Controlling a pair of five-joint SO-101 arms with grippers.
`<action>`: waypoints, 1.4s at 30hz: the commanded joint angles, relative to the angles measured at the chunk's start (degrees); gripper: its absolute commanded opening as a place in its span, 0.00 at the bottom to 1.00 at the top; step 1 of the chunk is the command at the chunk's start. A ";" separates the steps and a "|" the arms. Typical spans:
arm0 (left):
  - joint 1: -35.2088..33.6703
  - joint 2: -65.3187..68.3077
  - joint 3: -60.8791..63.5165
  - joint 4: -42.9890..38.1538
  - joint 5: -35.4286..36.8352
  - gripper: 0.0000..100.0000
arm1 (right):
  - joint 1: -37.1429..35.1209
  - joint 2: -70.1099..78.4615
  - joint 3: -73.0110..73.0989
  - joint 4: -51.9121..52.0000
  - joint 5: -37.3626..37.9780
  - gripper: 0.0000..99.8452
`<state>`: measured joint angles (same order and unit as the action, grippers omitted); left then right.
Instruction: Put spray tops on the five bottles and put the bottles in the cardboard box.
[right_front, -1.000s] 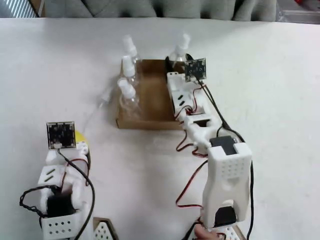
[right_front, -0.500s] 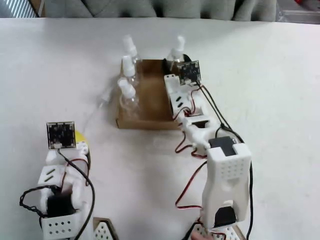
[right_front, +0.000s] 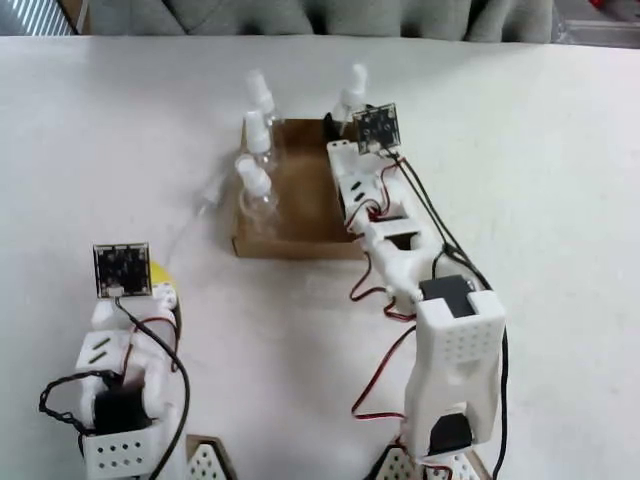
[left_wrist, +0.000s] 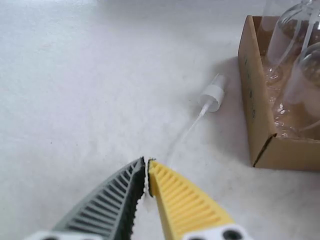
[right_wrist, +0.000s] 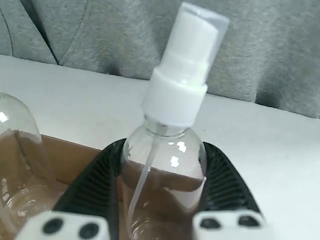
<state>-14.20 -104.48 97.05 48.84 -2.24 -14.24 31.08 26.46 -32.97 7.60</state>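
Observation:
My right gripper (right_wrist: 162, 187) is shut on a clear bottle (right_wrist: 164, 165) fitted with a white spray top (right_wrist: 181, 85), held upright at the far right corner of the cardboard box (right_front: 305, 195). From above, that bottle (right_front: 352, 92) stands just beyond the right gripper (right_front: 342, 118). Three capped bottles (right_front: 256, 135) stand along the box's left side. A loose spray top (left_wrist: 213, 95) with its thin tube lies on the table left of the box (left_wrist: 256, 105). My left gripper (left_wrist: 147, 170) is shut and empty, a little short of the tube's end.
The left arm (right_front: 125, 350) sits at the near left of the white table (right_front: 520, 150). The right arm (right_front: 450, 350) stretches from the near edge along the box's right wall. Grey fabric (right_wrist: 280, 45) hangs behind the table's far edge.
The right arm has carried the bottle a little to the left and farther away, toward the box's far right corner. The left arm has not moved.

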 joint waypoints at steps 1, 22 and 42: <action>-0.48 -0.40 0.00 -0.09 -0.44 0.02 | 0.22 0.84 0.35 2.15 0.00 0.02; -0.48 -0.40 0.00 -0.09 -0.44 0.02 | 2.59 0.75 0.97 -13.67 -4.66 0.02; -0.48 -0.40 0.00 -0.09 -0.44 0.02 | 1.98 0.75 3.08 -15.52 -2.11 0.02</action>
<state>-14.20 -104.48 97.05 48.84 -2.24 -12.92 32.66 28.22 -46.33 3.65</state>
